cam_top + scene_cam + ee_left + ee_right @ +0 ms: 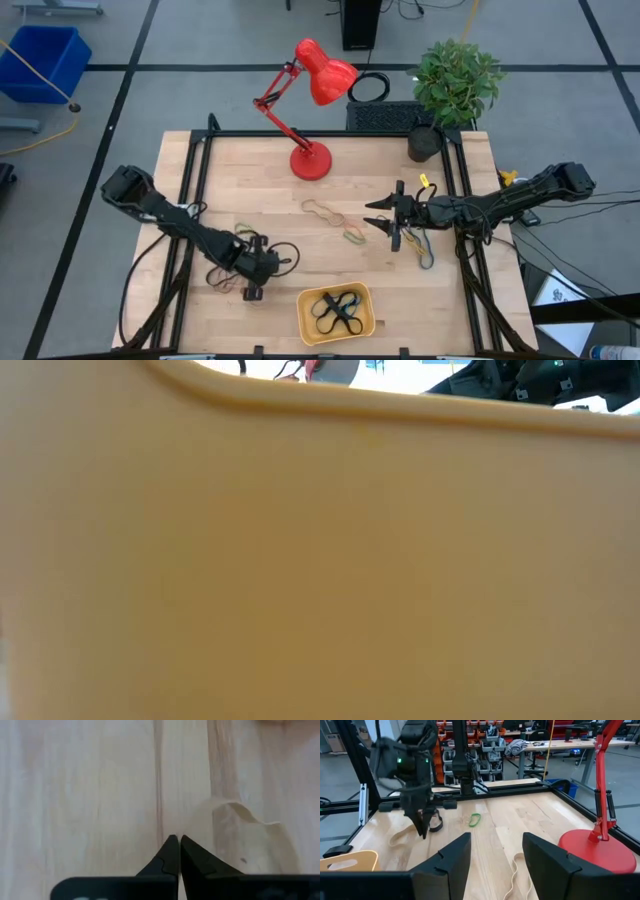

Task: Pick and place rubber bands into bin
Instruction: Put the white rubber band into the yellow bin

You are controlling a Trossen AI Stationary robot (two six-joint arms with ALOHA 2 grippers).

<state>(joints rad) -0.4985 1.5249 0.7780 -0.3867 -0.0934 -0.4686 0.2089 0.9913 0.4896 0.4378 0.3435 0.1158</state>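
Observation:
The yellow-orange bin [336,313] stands near the table's front edge with several black rubber bands [337,309] in it. Its wall [320,560] fills the low view. My left gripper [252,291] is shut and points down at the table just left of the bin, near a tan band [240,815]. A black band [282,256] and a yellowish band [245,230] lie close by. My right gripper [495,855] is open and level above the table's right half. Another tan band [322,210] and a green band [353,237] lie before it. My left gripper's shut fingertips [175,842] point down by the near end of the tan band [200,815]. I cannot tell whether they touch it.
A red desk lamp [310,160] stands at the table's far middle and a potted plant [455,85] at the far right corner. More bands [422,248] lie under my right arm. A dark frame rail [195,180] runs along the table's edges.

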